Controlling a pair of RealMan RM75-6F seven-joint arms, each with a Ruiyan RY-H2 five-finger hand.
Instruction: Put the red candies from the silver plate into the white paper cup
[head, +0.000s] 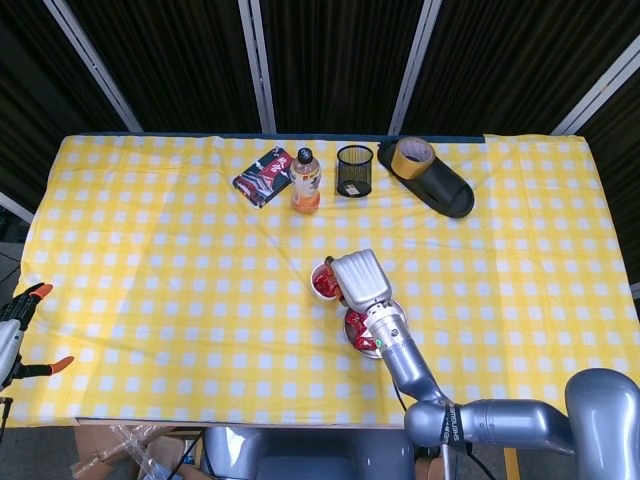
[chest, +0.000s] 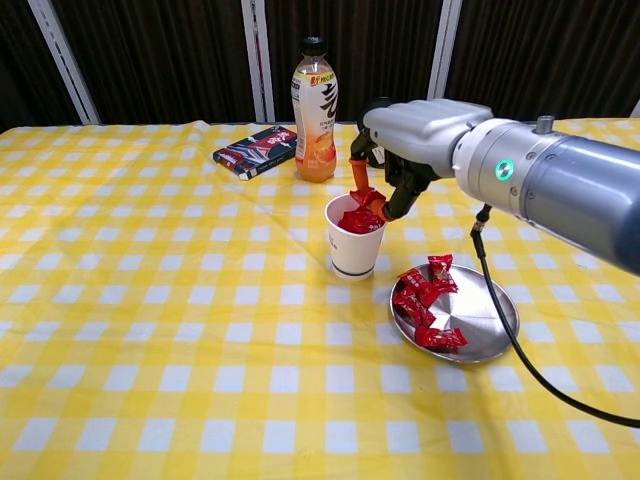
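Scanning from the far left, the left hand (head: 18, 325) sits off the table (chest: 150, 330) edge in the head view, well apart from everything that matters; its orange-tipped fingers look spread with nothing between them. Next, near the table's middle, stands the white paper cup (chest: 354, 250), upright and already carrying red candies to about its rim. Directly above its mouth hangs the right hand (chest: 395, 150), fingers pinched together on one red candy (chest: 364, 197) that points down toward the opening, just over the pile inside. That vertical line-up is what the coming release depends on: the candy looks centred over the cup rather than beside it, so letting go should drop it in. Just right of the cup, near but not touching, lies the silver plate (chest: 480, 318), with several more red candies (chest: 420, 300) clustered along its left side. By my judgement, the right hand is plainly the nearer one for fetching those.
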